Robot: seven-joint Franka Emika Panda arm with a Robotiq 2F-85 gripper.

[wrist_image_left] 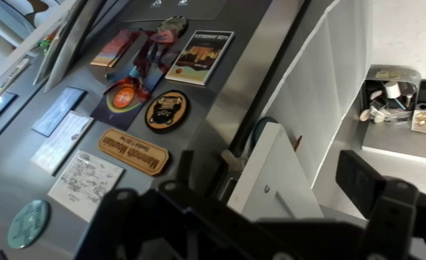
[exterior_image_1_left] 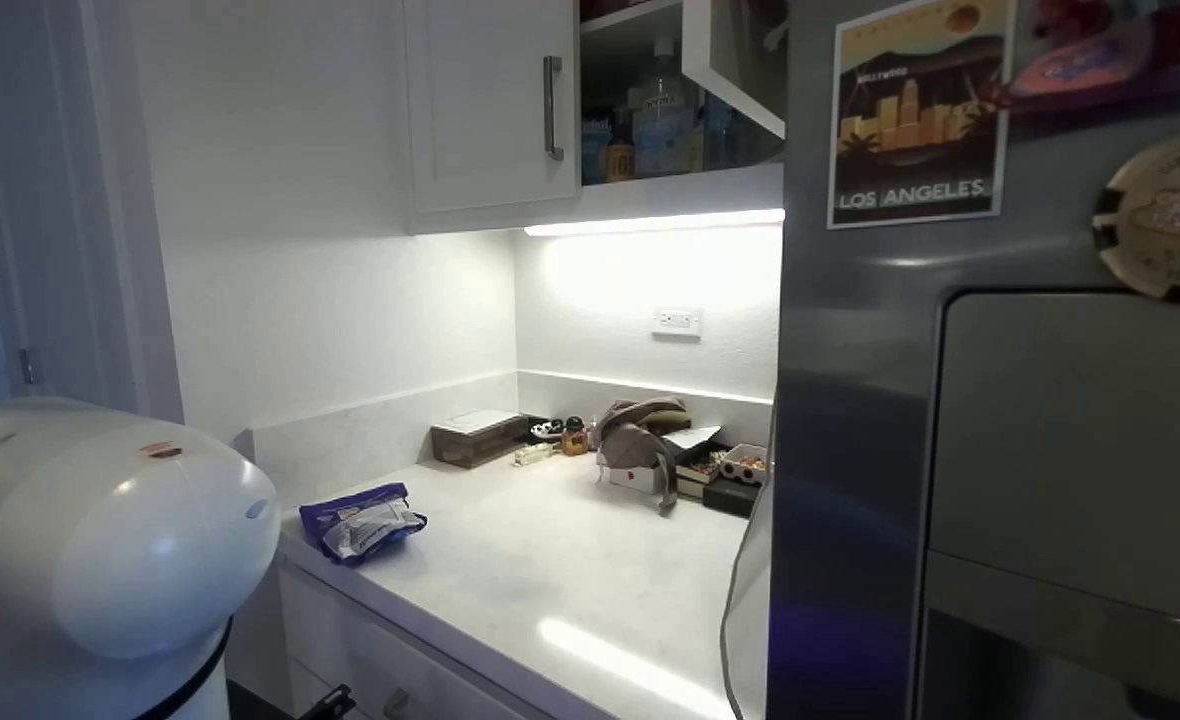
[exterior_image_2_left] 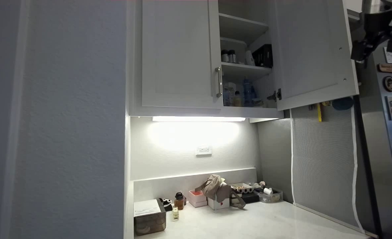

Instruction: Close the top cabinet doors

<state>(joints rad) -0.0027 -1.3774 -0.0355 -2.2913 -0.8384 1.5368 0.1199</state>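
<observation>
One closed door (exterior_image_2_left: 181, 53) is standing flat at the upper middle of the frame in an exterior view, while the swung-out door (exterior_image_2_left: 310, 53) is filling the upper right, long axis vertical, hinging on the right side of the cabinet (exterior_image_2_left: 252, 112). The gripper (exterior_image_2_left: 374, 49) is hovering at far upper right, pointing downward beside that door's free edge; whether they are touching is hard to judge. In an exterior view, the swung-out door is showing only its lower part at top centre-right, partly hiding behind the fridge (exterior_image_1_left: 865, 420), while the white arm (exterior_image_1_left: 140, 530) is filling the lower left and the gripper is lying out of frame. In the wrist view, the fingers (wrist_image_left: 359, 182) are standing wide apart, clenching nothing, and the door's free edge is showing between them at bottom centre. Closing is probably depending on pushing from the fridge side, sending that edge round toward the cabinet.
</observation>
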